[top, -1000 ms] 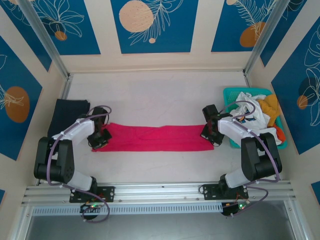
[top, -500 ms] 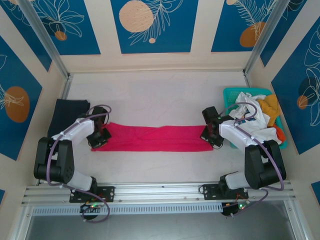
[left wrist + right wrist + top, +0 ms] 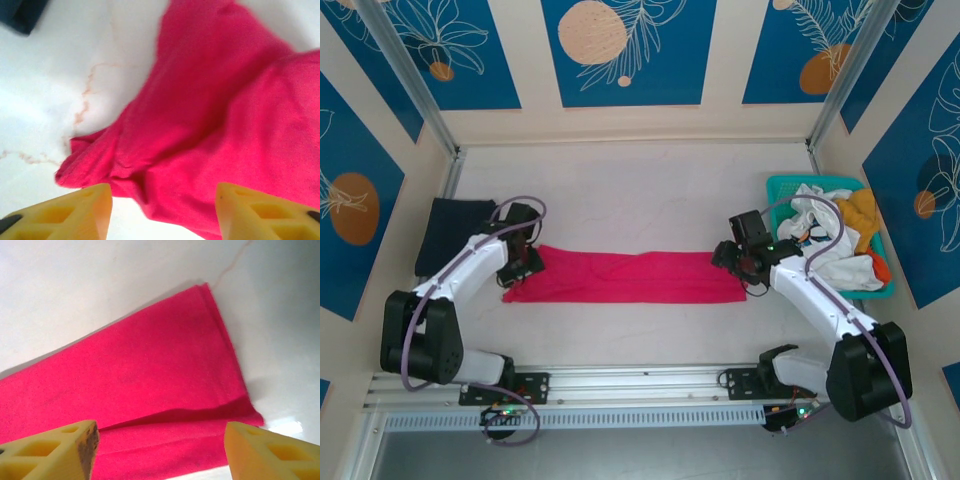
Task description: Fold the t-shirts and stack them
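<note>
- pink shirt (image 3: 625, 277): folded into a long narrow band and laid flat across the table (image 3: 620, 190), nearest the arm bases.
  - The left end is rumpled, with a loose lobe poking out. The right end is square, with its layered edges showing.
  - Judged light, soft and limp, not fragile. It would likely sag and fall open if lifted by one layer.
  - Best hold, by judgement: pinch through all the layers at the corners of each short end, both ends at once.
- left gripper (image 3: 160, 210): over the pink shirt's rumpled left end.
  - Its jaws are apart, with nothing clamped between them.
  - The yellow fingertips (image 3: 80, 210) stand either side of the cloth's edge. Whether they brush the cloth cannot be told.
- right gripper (image 3: 160, 450): over the pink shirt's right end.
  - Its jaws are spread wide and hold nothing.
  - The cloth lies flat below, its corner between the two fingers.
- navy shirt (image 3: 448, 232): folded flat, beyond and to the left of the pink shirt's left end, near it but apart. Judged to be the base of the stack.
- basket (image 3: 780, 187): teal, to the right of and beyond the pink shirt's right end, close by.
  - white shirt (image 3: 817, 205): heaped in the basket unfolded, reaching close to its near rim.
  - yellow-orange shirt (image 3: 863, 210): bunched at the basket's far right, partly under the white shirt.
  - Both are judged soft and tangle-prone, and will need shaking out.
</note>
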Controlling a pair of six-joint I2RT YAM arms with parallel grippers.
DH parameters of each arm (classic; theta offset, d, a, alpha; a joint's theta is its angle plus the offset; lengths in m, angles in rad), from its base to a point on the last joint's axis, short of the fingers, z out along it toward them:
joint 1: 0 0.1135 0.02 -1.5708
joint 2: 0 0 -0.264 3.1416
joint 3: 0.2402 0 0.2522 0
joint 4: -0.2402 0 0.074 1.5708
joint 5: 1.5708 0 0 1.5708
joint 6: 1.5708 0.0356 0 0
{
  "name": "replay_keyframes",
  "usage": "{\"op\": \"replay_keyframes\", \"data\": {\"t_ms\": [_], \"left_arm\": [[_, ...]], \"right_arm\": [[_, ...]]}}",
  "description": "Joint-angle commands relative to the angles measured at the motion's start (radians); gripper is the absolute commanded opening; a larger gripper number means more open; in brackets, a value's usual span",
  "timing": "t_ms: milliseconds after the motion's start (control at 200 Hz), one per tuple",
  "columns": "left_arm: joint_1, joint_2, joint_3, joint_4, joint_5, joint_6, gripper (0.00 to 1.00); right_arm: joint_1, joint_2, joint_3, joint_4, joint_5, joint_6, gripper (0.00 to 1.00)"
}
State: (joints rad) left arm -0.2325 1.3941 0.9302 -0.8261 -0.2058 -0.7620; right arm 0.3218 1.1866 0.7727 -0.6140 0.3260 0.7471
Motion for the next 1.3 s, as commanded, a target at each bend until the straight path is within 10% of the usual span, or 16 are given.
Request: {"op": "replay_keyframes", "data": {"t_ms": [0,190,630,1005,1295], "left_arm": [[-0.028,0.036,0.004,0.028,0.059,-0.042,0.4],[-0.025,0.168,-0.013,0.112,0.065,-0.058,0.14],[0.002,0.714,0.578,0.018,0.041,0.149,0.11],[0.002,1.277,1.491,-0.258,0.068,0.285,0.33],[0.029,1.306,1.621,-0.224,0.163,0.25,0.5]], "right_arm": [[0.044,0.083,0.037,0.089,-0.087,-0.04,0.62],[0.129,0.313,0.128,0.107,-0.102,-0.021,0.49],[0.216,0.466,0.125,0.111,-0.174,0.008,0.46],[0.428,0.648,0.285,0.1,-0.251,0.035,0.46],[0.486,0.639,0.413,0.074,-0.286,-0.024,0.46]]}}
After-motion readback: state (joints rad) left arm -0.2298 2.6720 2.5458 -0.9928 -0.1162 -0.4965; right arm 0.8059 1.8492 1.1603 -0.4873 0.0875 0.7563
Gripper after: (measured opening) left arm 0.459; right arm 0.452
